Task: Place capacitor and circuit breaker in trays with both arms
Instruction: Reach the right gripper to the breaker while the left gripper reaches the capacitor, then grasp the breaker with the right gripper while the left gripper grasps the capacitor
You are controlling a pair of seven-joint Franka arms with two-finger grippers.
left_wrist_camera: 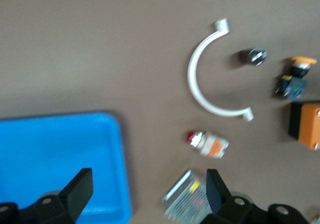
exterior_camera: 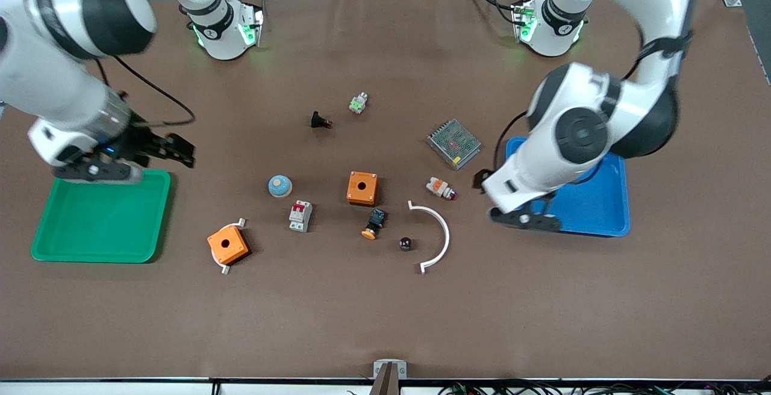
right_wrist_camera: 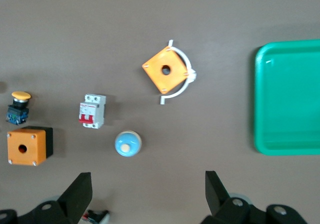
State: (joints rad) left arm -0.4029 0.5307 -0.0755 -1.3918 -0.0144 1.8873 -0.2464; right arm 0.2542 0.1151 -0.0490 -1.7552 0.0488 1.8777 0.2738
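Note:
The capacitor (exterior_camera: 405, 243), a tiny black cylinder with a shiny top, stands on the table inside the curve of a white arc (exterior_camera: 437, 235). It also shows in the left wrist view (left_wrist_camera: 255, 56). The circuit breaker (exterior_camera: 300, 215), a white block with red levers, lies just nearer the front camera than a blue dome (exterior_camera: 280, 186). It also shows in the right wrist view (right_wrist_camera: 92, 111). My left gripper (exterior_camera: 482, 179) (left_wrist_camera: 148, 184) is open and empty, over the gap between the blue tray (exterior_camera: 593, 217) and a metal power supply (exterior_camera: 454, 143). My right gripper (exterior_camera: 177, 149) (right_wrist_camera: 148, 176) is open and empty, over the table between the green tray and the blue dome.
Two orange boxes (exterior_camera: 362, 188) (exterior_camera: 227, 244), a black push-button with orange cap (exterior_camera: 374, 223), a white-and-orange part with red tip (exterior_camera: 440, 188), a small black part with red tip (exterior_camera: 320, 121) and a green-and-white part (exterior_camera: 358, 103) lie about the table's middle.

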